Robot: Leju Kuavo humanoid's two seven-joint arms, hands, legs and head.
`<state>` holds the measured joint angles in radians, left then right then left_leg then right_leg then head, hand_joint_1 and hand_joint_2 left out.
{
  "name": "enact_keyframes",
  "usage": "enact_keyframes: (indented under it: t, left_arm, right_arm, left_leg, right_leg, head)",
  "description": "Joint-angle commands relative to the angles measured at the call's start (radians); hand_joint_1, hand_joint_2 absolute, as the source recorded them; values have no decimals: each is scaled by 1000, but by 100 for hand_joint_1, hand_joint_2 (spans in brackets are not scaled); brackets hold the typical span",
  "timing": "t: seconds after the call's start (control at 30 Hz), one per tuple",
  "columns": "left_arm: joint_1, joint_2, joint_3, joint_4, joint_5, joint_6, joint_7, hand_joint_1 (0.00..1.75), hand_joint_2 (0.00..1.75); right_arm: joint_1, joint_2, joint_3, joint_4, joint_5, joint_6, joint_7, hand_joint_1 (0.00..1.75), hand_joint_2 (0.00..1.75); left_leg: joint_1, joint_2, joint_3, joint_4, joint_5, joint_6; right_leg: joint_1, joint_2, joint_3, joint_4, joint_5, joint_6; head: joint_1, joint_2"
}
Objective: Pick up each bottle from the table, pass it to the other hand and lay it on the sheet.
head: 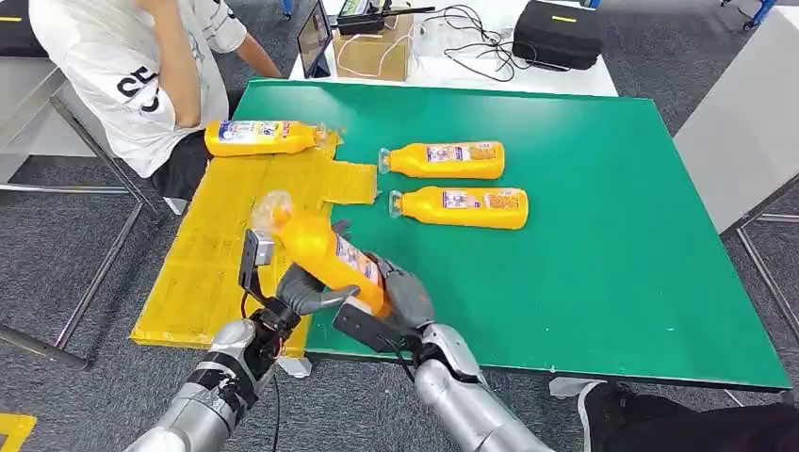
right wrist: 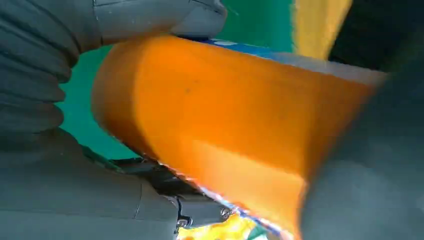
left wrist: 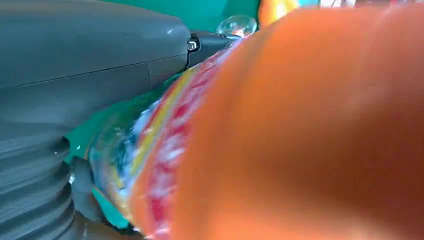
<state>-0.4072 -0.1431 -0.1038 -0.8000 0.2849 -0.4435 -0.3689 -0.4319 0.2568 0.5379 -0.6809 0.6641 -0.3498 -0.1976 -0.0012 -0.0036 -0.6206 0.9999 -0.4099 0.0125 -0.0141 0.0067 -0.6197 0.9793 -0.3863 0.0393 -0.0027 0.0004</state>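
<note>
head view, handover: held bottle (head: 325, 250) tilted, clear cap end up and away from the robot, above the near edge of the green surface (head: 603, 245) where it meets the yellow sheet (head: 217, 254).
head view, left hand (head: 301, 294): fingers wrapped on the bottle's lower body from the sheet side.
head view, right hand (head: 400, 299): fingers closed on the base end from the other side. Both hands grip at once, so I judge the pass is mid-transfer.
head view, remaining: two bottles (head: 443, 160) (head: 460, 207) lying side by side mid-surface, caps toward the sheet; one bottle (head: 264, 137) already lies at the sheet's far end, beside a seated person (head: 141, 66).
left wrist view: bottle body (left wrist: 300, 130) blurred, label against the grey thumb (left wrist: 90, 45); contact looks firm, finger positions can't be told.
right wrist view: orange base (right wrist: 210, 115) clamped between thumb (right wrist: 160, 17) and lower fingers (right wrist: 200, 212).
risk: right hand letting go before the left grip is secure, bottle drops off the near edge.
risk: round smooth body, likely to roll on the sheet if laid down tilted.
</note>
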Motion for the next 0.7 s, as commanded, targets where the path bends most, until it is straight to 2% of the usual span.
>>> enact_keyframes:
  t: [0.03, 0.33, 0.37, 0.4, 0.5, 0.7]
  left_arm:
    - [-43, 17, 3, 12, 87, -96, 29, 175, 175]
    - [-17, 16, 16, -69, 129, -104, 28, 175, 175]
    - [-14, 16, 16, -78, 129, -104, 29, 175, 175]
    - [-11, 16, 19, -83, 124, -86, 37, 175, 175]
    - [-8, 10, 37, -87, 157, -97, 48, 175, 175]
    - [-16, 30, 63, -136, 113, 2, 26, 175, 175]
  right_arm:
    - [-3, -55, 10, 92, 20, 14, 22, 175, 175]
    - [-12, -44, -6, 108, 65, 32, 38, 175, 175]
    - [-14, -41, -11, 108, 65, 21, 38, 45, 175]
    - [-14, -39, -21, 103, 62, 13, 36, 0, 175]
    - [-16, -37, -44, 84, 50, 4, 35, 0, 175]
    - [6, -45, -119, 4, 1, -50, 4, 0, 175]
  left_leg:
    - [2, -3, 3, 0, -1, -1]
    - [2, -3, 3, 1, -2, -1]
    - [1, -2, 1, 0, -1, -1]
    - [2, -3, 3, 0, -2, -1]
    - [1, -3, 2, 0, -1, -1]
    - [1, -1, 2, 1, -2, -1]
  right_leg:
    - [2, -4, 5, -1, -2, -1]
    - [2, -4, 5, -1, -3, -1]
    - [1, -3, 2, -1, -1, -1]
    - [2, -4, 5, -1, -2, -1]
    - [1, -4, 3, -1, -2, -1]
    - [1, -1, 3, 1, -2, -2]
  head:
    - [0, 0]
    - [0, 0]
    - [0, 0]
    - [0, 0]
    - [0, 0]
    - [0, 0]
